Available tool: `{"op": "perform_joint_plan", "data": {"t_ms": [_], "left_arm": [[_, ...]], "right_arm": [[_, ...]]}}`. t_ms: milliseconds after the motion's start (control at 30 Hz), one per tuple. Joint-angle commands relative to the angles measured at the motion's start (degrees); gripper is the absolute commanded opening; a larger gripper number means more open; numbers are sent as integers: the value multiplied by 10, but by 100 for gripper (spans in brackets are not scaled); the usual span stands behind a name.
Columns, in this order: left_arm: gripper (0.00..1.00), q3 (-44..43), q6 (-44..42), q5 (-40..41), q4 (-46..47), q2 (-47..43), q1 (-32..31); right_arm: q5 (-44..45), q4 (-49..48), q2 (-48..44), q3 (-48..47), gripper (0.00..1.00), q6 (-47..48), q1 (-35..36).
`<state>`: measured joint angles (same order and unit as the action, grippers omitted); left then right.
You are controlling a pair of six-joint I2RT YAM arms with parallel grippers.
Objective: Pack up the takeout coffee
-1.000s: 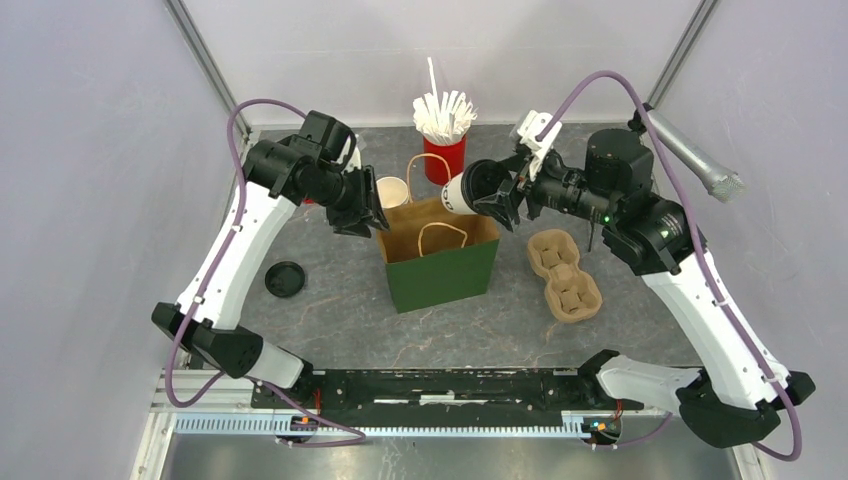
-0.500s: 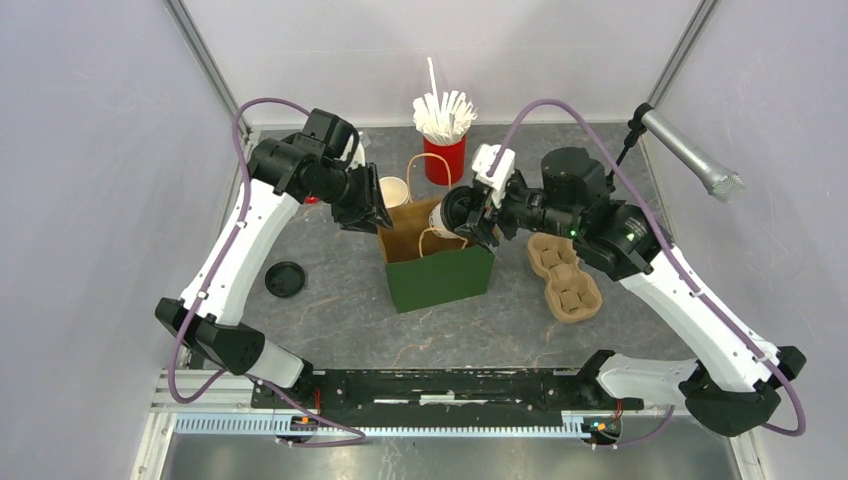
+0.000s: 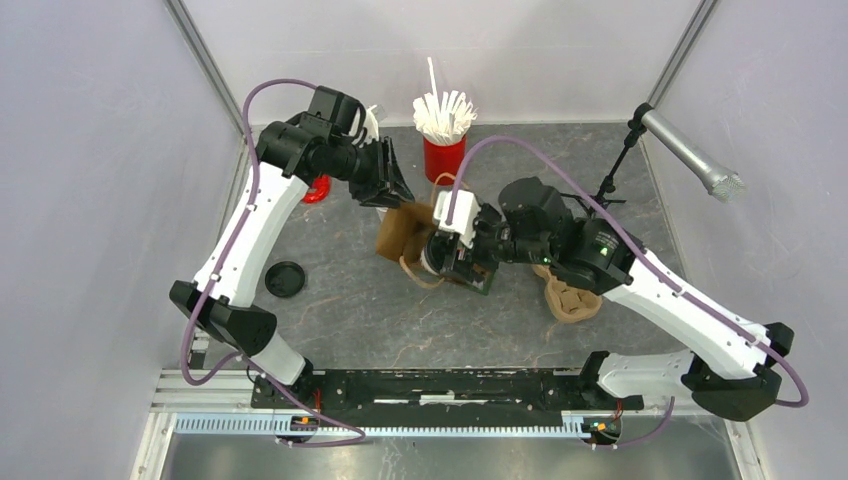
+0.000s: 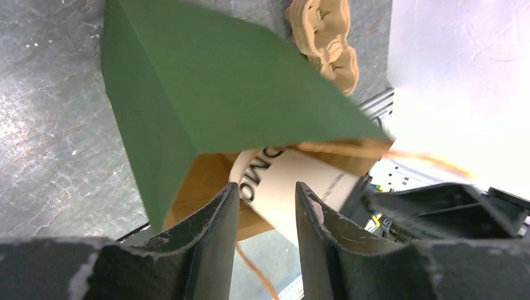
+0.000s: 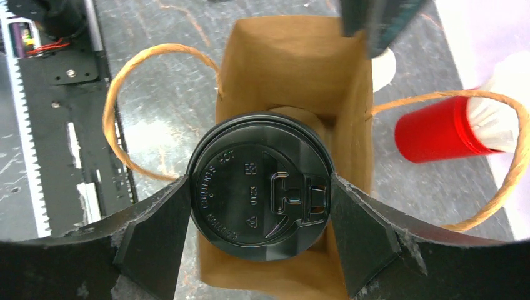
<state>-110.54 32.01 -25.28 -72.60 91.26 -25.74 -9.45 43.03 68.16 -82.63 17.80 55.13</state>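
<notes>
Table [image 3: 330, 300]: dark grey, stone-look top; nothing loose on it but the paper bag has moved since a second ago
Right arm [image 3: 680, 300]: a second ago it held the cup in the air beside the bag; now it has swung left and down to the bag's mouth
Left arm [image 3: 250, 230]: drawn back toward the far wall compared with the earlier frames
Paper bag [image 3: 403, 232] [image 4: 219, 94] [image 5: 281, 56]: green outside, brown inside; earlier upright with its green front in plain view from above, now leaning and shifted left
Cup carrier [image 3: 572, 298]: moulded pulp, right of the bag, unchanged
Red cup of white stirrers [image 3: 444, 155]: behind the bag
Left gripper [image 3: 392, 185] [image 4: 265, 194]: at the bag's far rim, fingers a narrow gap apart; whether they pinch the rim cannot be told
Right gripper [image 3: 452, 258] [image 5: 259, 200]: jaws wide, closed against both sides of the cup just under its lid
Takeout coffee [image 5: 259, 194] [image 4: 294, 181]: inside the bag's mouth, held, lid facing the right wrist camera
Loose black lid [image 3: 285, 279]: left of the bag
Cup print: dark block letters, partly hidden, seemingly "OMO"
Lid lettering: raised, with "CONTENTS HOT" near the rim
</notes>
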Motion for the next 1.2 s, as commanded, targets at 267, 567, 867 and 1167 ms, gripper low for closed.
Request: {"op": "perform_joint_plan", "data": {"t_ms": [267, 567, 867, 1167], "left_arm": [[56, 51, -50, 50, -69, -79, 0], [66, 68, -74, 74, -109, -119, 0], [75, 132, -22, 15, -68, -170, 0], [76, 228, 52, -25, -2, -236, 0]], "right_arm": [[62, -26, 8, 18, 65, -28, 72], [91, -14, -4, 39, 64, -19, 80], [116, -39, 4, 47, 64, 3, 88], [146, -104, 7, 65, 64, 13, 87]]}}
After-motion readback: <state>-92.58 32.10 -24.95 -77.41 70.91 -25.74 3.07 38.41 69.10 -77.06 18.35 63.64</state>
